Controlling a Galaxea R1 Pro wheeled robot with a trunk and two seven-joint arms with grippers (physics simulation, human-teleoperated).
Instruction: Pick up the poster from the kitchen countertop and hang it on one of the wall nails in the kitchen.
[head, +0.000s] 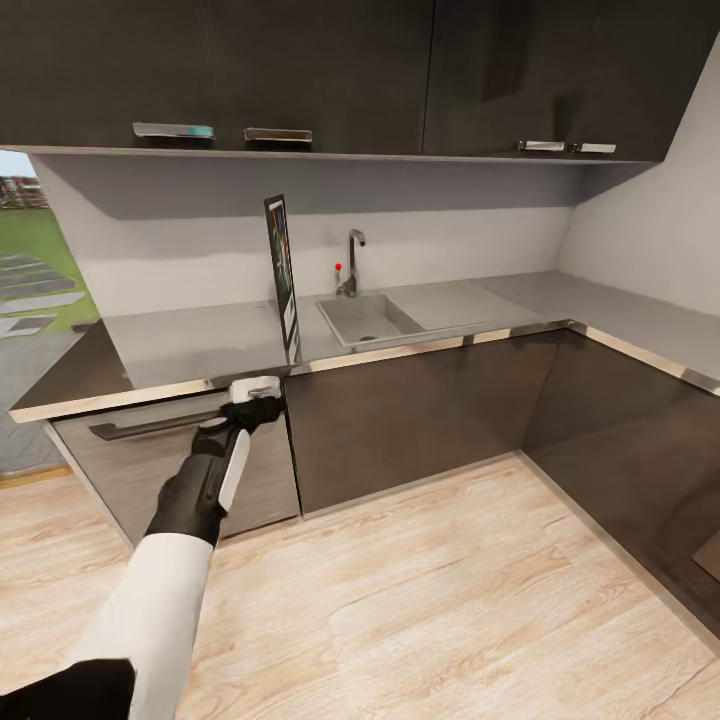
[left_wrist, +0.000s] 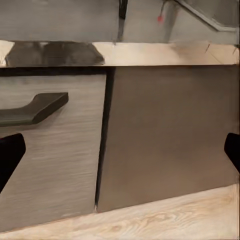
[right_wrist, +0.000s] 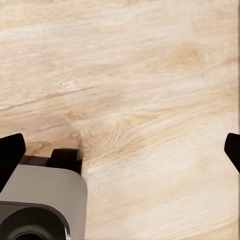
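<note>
Poster (head: 284, 275): standing upright on edge on the table (head: 200, 345), seen almost edge-on, just beside the sink's left rim and running from near the front edge back toward the wall; its dark lower end is showing in the left wrist view (left_wrist: 122, 10).
Table: an L-shaped glossy slab, its thin front edge catching light; the long run is lying under the upper cabinets (head: 330, 70), the short run is going along the right wall.
Sink (head: 368, 318): set into the table near the middle of the long run, with a faucet (head: 352, 262) at its back edge and a small red knob (head: 338, 267) beside it.
Left tool (head: 262, 392): reaching out in front of the table's front edge, just below the poster's foot, not touching it; in the left wrist view (left_wrist: 120, 152) its fingers are sitting wide apart at both sides, facing the lower cabinet fronts and a dark bar handle (left_wrist: 32, 109).
Right tool (right_wrist: 120, 150): fingers spread apart, nothing between them, pointing down at the pale wood floor (right_wrist: 150, 75), with a grey rounded part of the robot nearby.
Floor: light wood planks in front of the cabinets (head: 420, 600).
</note>
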